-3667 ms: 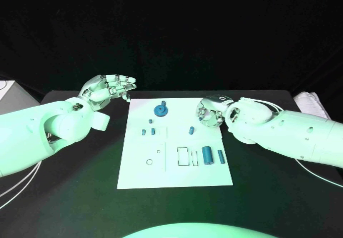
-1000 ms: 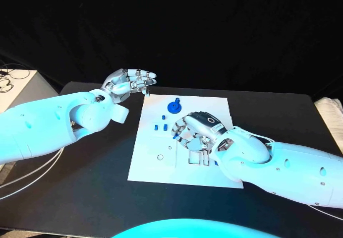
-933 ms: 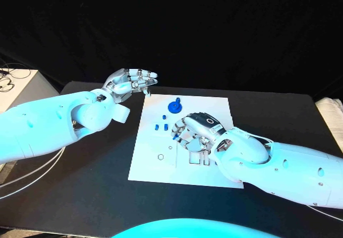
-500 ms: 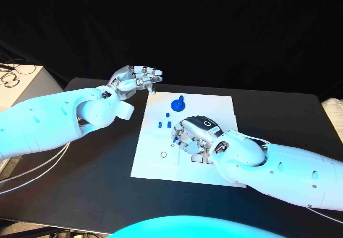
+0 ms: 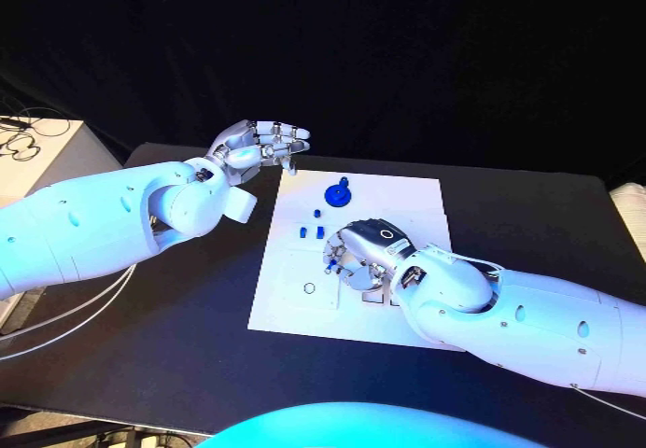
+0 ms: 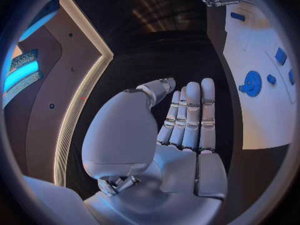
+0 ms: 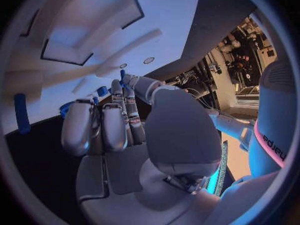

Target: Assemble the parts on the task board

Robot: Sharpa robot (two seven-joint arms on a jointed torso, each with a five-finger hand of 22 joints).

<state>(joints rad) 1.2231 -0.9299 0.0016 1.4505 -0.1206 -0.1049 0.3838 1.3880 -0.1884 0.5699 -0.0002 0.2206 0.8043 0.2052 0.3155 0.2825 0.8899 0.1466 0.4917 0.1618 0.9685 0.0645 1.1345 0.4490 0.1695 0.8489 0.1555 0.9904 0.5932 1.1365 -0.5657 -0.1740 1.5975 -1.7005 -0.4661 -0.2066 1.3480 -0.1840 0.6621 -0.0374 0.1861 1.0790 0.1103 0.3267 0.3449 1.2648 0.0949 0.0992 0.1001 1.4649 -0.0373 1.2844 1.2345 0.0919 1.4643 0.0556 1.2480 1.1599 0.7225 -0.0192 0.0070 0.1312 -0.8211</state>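
Black table bears the task board (image 5: 411, 196); left robot hand (image 6: 181, 120) flat and empty, right robot hand holding a blue piece.

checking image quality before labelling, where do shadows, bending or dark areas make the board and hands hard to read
Head view: even light, but the right hand covers the middle of the white board. Right wrist view: the board's straight outlines curve, and finger shadows streak across it. Left wrist view: the board is squeezed against the rim, the left hand lit against dark surroundings.

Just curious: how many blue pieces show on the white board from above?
5: a disc at the far end, three small pieces nearer, one held by the right hand, which may hide more.
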